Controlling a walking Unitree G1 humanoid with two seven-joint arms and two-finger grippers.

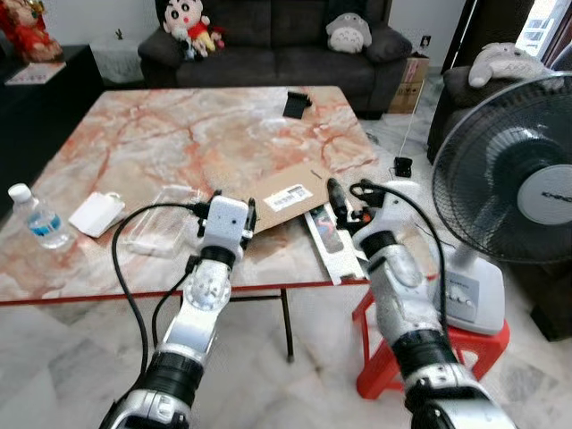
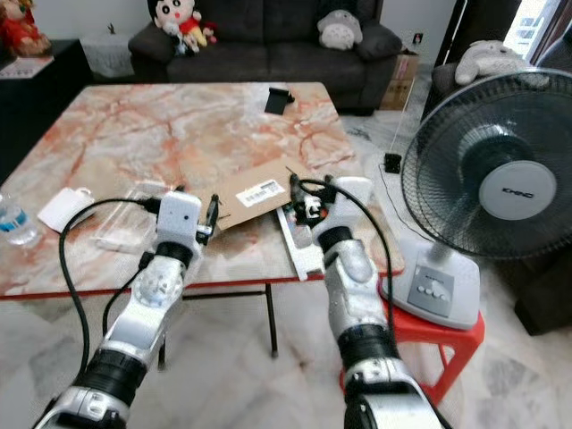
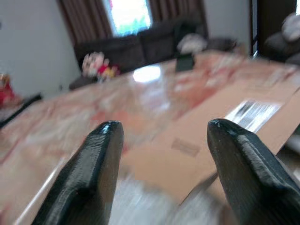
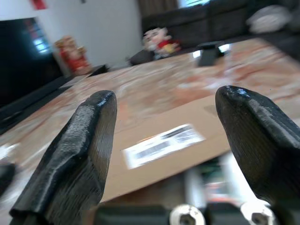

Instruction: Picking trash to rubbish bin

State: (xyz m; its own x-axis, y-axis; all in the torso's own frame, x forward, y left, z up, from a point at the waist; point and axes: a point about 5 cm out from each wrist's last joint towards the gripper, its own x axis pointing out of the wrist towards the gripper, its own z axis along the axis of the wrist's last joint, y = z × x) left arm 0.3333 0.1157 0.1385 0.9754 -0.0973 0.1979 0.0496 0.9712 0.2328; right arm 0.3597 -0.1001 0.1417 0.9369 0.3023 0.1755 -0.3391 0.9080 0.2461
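My left pincer [image 3: 161,154] stands wide open with nothing between its two black fingers [image 3: 89,173], poised well above the orange-veined marble surface [image 1: 161,134]. My right pincer [image 4: 164,154] is spread just as wide and empty, at the near right corner.

Straight ahead of both, at 12 o'clock, lies the flat brown cardboard sheet with a white barcode label [image 1: 290,192]; the left pincer points at its near left corner, the right one at the label. Just under the right pincer a long white packaging strip [image 1: 332,243] lies along the surface edge, touching the cardboard.

At 9 o'clock from the left pincer sits a clear plastic tray [image 1: 161,223], beyond it a white flat packet [image 1: 96,214], then a small plastic water bottle [image 1: 37,217] by the left edge. A small black object [image 1: 297,104] rests at the far side.

At 3 o'clock a grey standing fan [image 1: 500,179] stands on a red plastic stool [image 1: 483,344]. A dark sofa with plush toys [image 1: 268,40] lies beyond.
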